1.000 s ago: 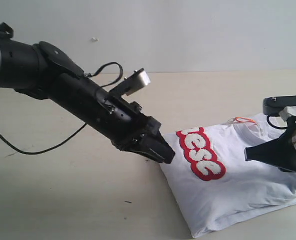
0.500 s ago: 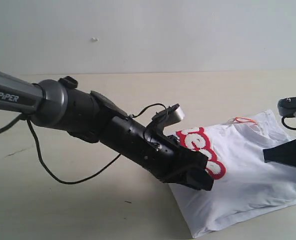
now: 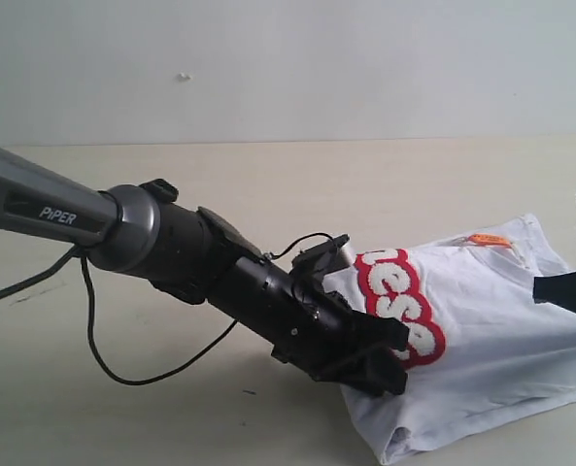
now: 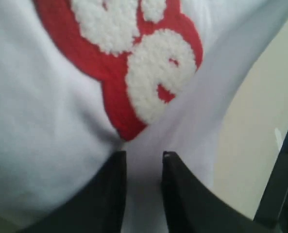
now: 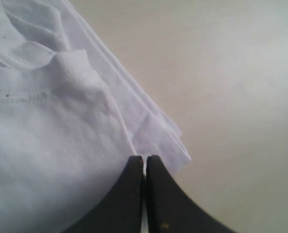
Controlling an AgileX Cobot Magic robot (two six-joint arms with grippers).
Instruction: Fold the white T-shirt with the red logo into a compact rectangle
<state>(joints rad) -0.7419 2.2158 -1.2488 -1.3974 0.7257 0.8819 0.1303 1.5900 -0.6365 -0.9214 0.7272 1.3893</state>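
The white T-shirt (image 3: 501, 330) lies folded at the right of the table, its orange neck tag (image 3: 489, 239) at the far side. The red logo (image 3: 401, 306) crosses the shirt's left part, and its end fills the left wrist view (image 4: 134, 73). My left gripper (image 3: 389, 356) is at the shirt's left edge, just below the logo. Its jaws stand a little apart over the white cloth. My right gripper (image 5: 144, 159) is shut, its tips hovering above the shirt's layered edge (image 5: 158, 131). It shows only at the exterior view's right border (image 3: 564, 291).
The beige table (image 3: 268, 194) stretches left of and behind the shirt, with a pale wall beyond it. A black cable (image 3: 122, 354) hangs from the left arm and loops over the table. Bare table lies beside the shirt's edge (image 5: 241, 97).
My left arm has swung down and right onto the shirt's left edge, its jaws still a little apart. The right gripper has pulled back to the right. The shirt has shifted and spread slightly.
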